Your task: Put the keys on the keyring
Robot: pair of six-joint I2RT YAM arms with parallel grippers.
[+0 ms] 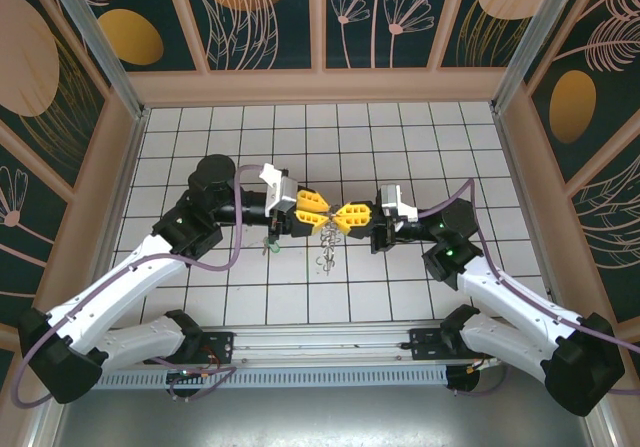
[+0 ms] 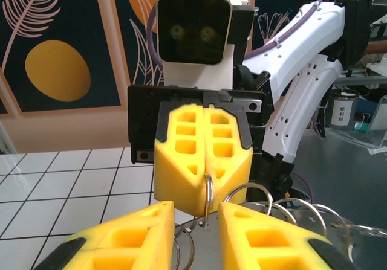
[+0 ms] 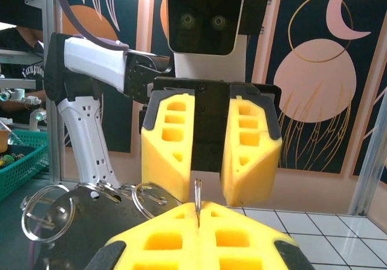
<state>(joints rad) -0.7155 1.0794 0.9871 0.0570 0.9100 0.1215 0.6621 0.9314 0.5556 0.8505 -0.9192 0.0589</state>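
Pinching a thin silver wire ring (image 3: 197,191), probably the keyring, mid-frame, the right gripper (image 3: 198,212) steadies it for threading; the spread left gripper (image 2: 196,211) should next grasp it.

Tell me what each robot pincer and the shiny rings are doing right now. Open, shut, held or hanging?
left pincer: open, with a gap between its fingers.
right pincer: shut on the metal ring.
metal ring: upright, pinched edge-on by the right pincer.
silvery bunch: dangling under the spot where the two pincers meet.
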